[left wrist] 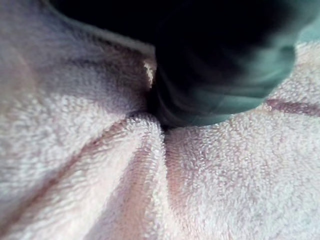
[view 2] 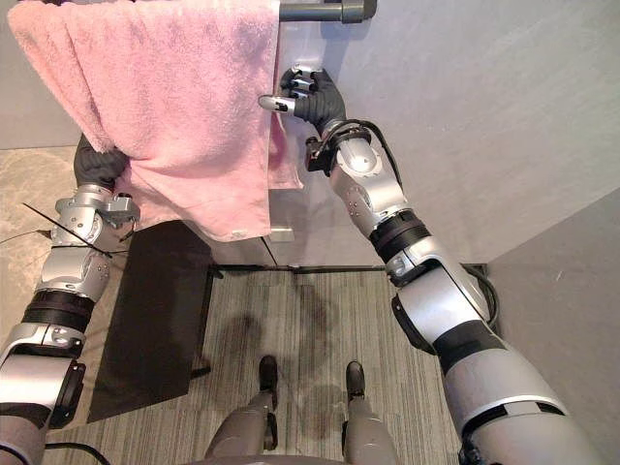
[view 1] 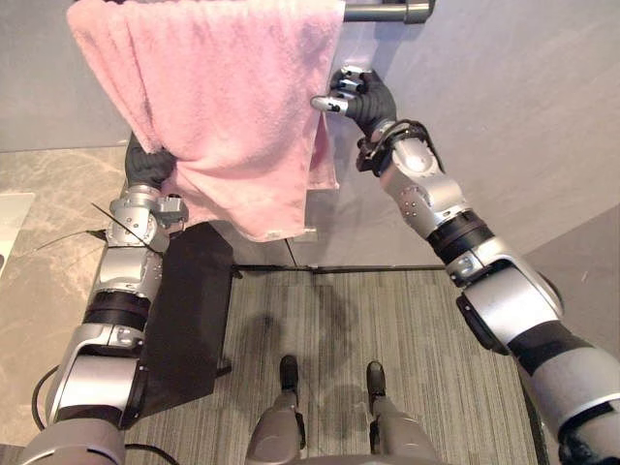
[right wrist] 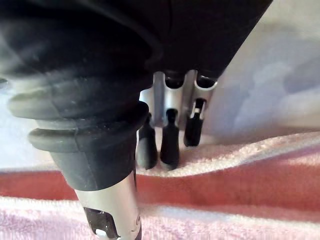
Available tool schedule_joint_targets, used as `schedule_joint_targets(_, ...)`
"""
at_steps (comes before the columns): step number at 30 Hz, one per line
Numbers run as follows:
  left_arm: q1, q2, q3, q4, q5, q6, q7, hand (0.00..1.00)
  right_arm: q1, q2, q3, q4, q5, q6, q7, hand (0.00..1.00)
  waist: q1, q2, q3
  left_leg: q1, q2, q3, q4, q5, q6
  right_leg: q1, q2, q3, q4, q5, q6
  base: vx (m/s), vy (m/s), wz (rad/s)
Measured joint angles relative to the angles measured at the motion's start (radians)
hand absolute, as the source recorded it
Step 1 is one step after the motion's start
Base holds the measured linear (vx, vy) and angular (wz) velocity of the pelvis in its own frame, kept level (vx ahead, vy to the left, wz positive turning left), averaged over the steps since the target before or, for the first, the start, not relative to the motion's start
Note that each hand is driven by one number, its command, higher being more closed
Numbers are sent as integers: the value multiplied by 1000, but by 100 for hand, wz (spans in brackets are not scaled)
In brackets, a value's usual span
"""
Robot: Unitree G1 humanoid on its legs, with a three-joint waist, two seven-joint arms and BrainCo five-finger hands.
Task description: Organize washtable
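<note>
A pink towel [view 1: 223, 97] hangs over a grey rail [view 1: 387, 12] at the top, one corner drooping low. My right hand [view 1: 363, 97] is raised at the towel's right edge. In the right wrist view its dark fingertips [right wrist: 169, 140] are at the towel's hem [right wrist: 225, 175] with the thumb on the near side. My left hand [view 1: 145, 165] reaches up under the towel's lower left part, and the cloth hides everything past its dark cover. In the left wrist view the towel [left wrist: 100, 175] is bunched into folds against that cover.
A grey wall [view 1: 504, 116] stands behind the rail. A black panel [view 1: 189, 310] leans by a marble counter [view 1: 48, 242] on the left. Striped carpet [view 1: 387, 329] covers the floor below.
</note>
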Motion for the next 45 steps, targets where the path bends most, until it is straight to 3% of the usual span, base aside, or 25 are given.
schedule_joint_targets(10,-27,-37,-2,30,8,0,4,100,-3,57,16,38,-29,-8,-2,0,1,0,0,8,0,-16,6,3,-3,24,0,-11,-18,2,-2,11,-5,4)
schedule_joint_targets(11,-27,-38,-2,30,8,-1,6,100,-4,62,16,42,-29,-8,-2,100,1,1,0,8,0,-17,6,3,-3,24,0,-11,-19,2,-2,0,0,0)
schedule_joint_targets(18,-28,-38,-3,31,16,0,16,100,-4,65,15,57,-56,-8,-7,100,0,1,-1,8,0,-21,5,3,-3,26,0,-16,-18,2,-2,0,0,0)
schedule_joint_targets(23,-28,-38,0,31,17,1,17,100,-3,20,-5,59,-105,-8,-7,100,-3,1,-1,8,-1,-21,5,3,-3,27,-1,-19,-18,2,-2,0,0,0)
schedule_joint_targets(45,-83,-38,28,121,8,32,17,100,-3,-11,-94,50,-105,-8,-30,100,-10,0,-1,9,-1,18,0,4,-3,4,-1,24,-15,12,4,-9,-6,-5)
